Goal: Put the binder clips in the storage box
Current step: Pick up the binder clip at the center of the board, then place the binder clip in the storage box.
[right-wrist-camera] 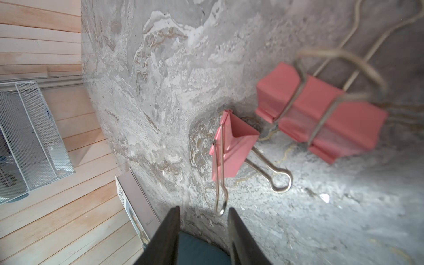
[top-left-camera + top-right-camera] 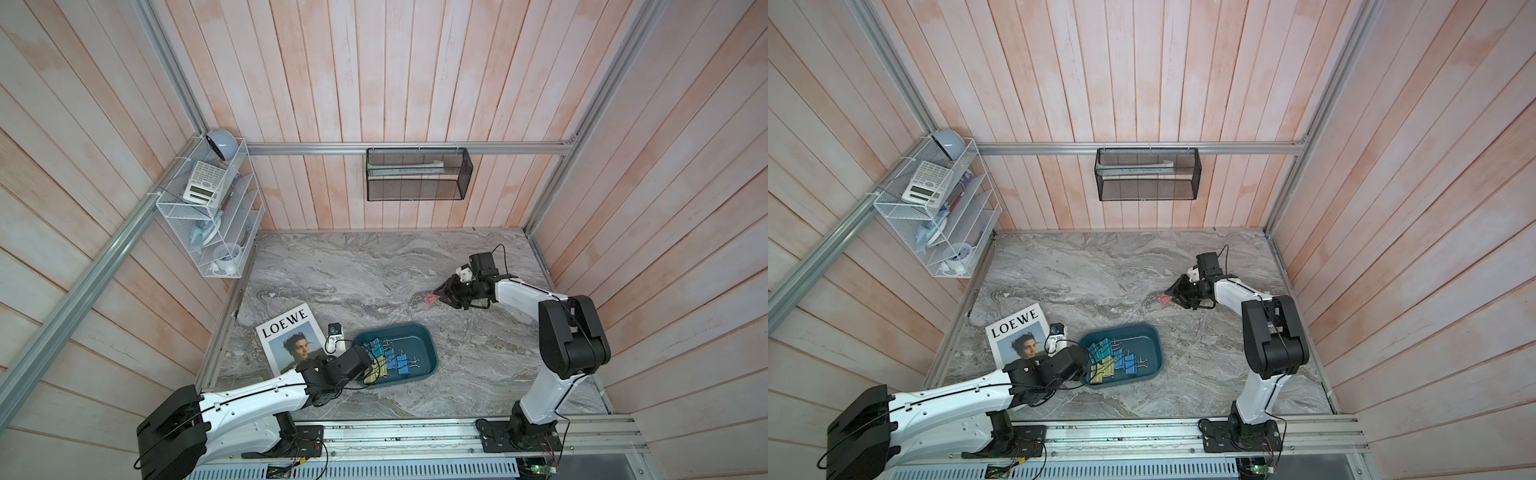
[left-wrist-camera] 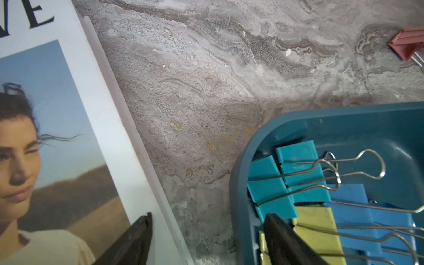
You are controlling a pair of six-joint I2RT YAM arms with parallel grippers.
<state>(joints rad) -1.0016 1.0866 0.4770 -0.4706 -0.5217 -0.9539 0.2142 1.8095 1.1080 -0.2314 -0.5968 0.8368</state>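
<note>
**Top views, then each wrist: two pink ones left to grab**

In both top views we see the storage box (image 2: 415, 338) on the table (image 2: 374, 270). Six binder clips (image 2: 386, 357) lie in it: teal, yellow and blue. The pink clips (image 2: 431, 299) sit on the table, well apart from the box. The right claw (image 2: 437, 292) points right at them.

In the left wrist view, the left claw (image 3: 207, 215) is spread wide and holds nothing. One finger hangs over the magazine (image 3: 57, 114). The other finger hangs over a corner of the box.

In the right wrist view, the right claw has its jaws part way apart. We see nothing pinched. The near pink clip (image 1: 231, 149) stands on its edge. One wire handle reaches toward the gap between the tips. The other pink clip (image 1: 321, 119) lies just beside it and looks blurry.

We think these clips are light and hard. Their painted sides look smooth, so they may slip. The wire handles are thin and can swing. We would pinch the handle that sticks out, or squeeze the two flat pink sides.
</note>
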